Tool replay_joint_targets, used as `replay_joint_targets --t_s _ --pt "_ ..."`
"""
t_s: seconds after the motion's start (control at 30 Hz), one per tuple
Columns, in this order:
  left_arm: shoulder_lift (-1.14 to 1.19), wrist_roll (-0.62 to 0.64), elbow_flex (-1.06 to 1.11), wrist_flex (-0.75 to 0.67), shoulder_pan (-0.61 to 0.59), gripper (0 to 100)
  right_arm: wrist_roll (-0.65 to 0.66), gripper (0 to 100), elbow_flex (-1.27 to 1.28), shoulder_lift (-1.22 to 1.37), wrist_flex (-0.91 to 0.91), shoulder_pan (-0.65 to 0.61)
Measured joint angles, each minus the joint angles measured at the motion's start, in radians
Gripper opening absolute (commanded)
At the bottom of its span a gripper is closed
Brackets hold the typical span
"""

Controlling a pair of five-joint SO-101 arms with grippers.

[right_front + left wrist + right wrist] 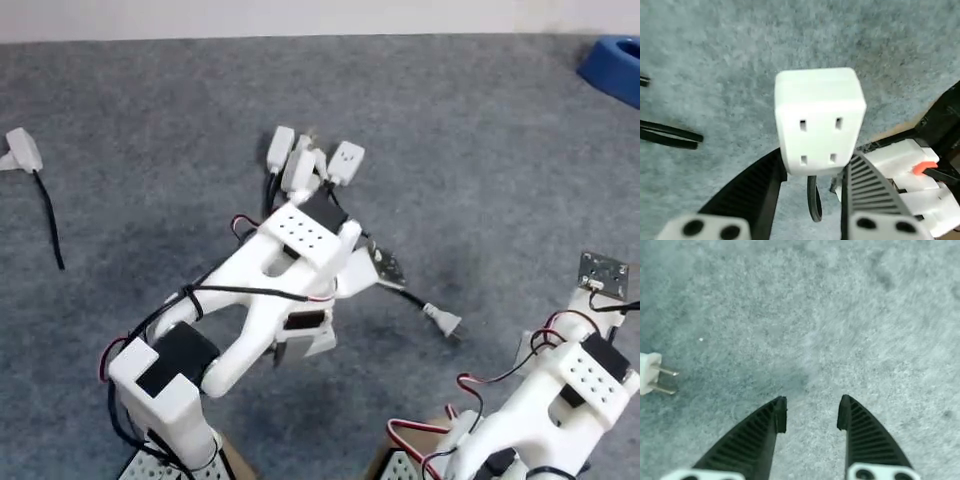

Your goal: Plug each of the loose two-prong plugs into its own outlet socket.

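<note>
Left gripper point(816, 162) is clamped on a white outlet block point(817, 115), its two black fingers point(867, 192) pressing the block's lower corners from either side, so that the face with four slots looks straight back at the wrist camera. A black cord point(812, 202) loops out beneath the block between the fingers. In the high view the left arm point(255, 290) stretches forward from its base at the near edge toward the middle of the table point(480, 150), wrist pitched down well short of a tight cluster of white pieces point(305, 160) — the held block is not one of them. Right gripper point(812, 415) hangs with its fingers spread apart over bare grey carpet-like surface, touching nothing. The right arm point(560, 400) sits folded low at the near right corner. A loose two-prong plug point(445, 322) lies flat on the table between the two arms, on the end of a black cord; the right wrist view shows it off to one side of the spread fingers, well apart. Another white corded piece point(22, 150) lies alone at the far left.
</note>
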Motion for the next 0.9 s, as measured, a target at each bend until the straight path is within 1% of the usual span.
replay_joint_targets --t_s 0.17,0.27,0.4,0.47,0.57,0.7,0.77,0.9 --pt "0.055 0.000 0.011 0.000 -0.008 15 0.000 17.7 0.000 0.000 0.003 -0.008" --pt "0.109 0.000 -0.025 0.000 -0.060 15 0.000 17.7 0.000 0.000 0.003 -0.008" --pt "0.167 0.000 -0.124 0.000 -0.138 15 0.000 17.7 0.000 0.000 0.003 -0.008" --pt "0.207 0.000 -0.146 0.000 -0.147 16 0.000 17.7 0.000 0.000 0.003 -0.008" --pt "0.281 0.000 -0.157 0.000 -0.126 16 0.000 17.7 0.000 0.000 0.003 -0.008" --pt "0.342 0.020 -0.158 0.000 -0.052 16 0.000 17.7 0.000 0.000 0.003 -0.008" --pt "0.359 0.037 -0.178 0.000 -0.017 20 0.000 17.7 0.000 0.000 0.003 -0.008" --pt "0.396 0.052 -0.224 0.000 0.020 33 0.000 17.7 0.000 0.000 0.003 -0.008"
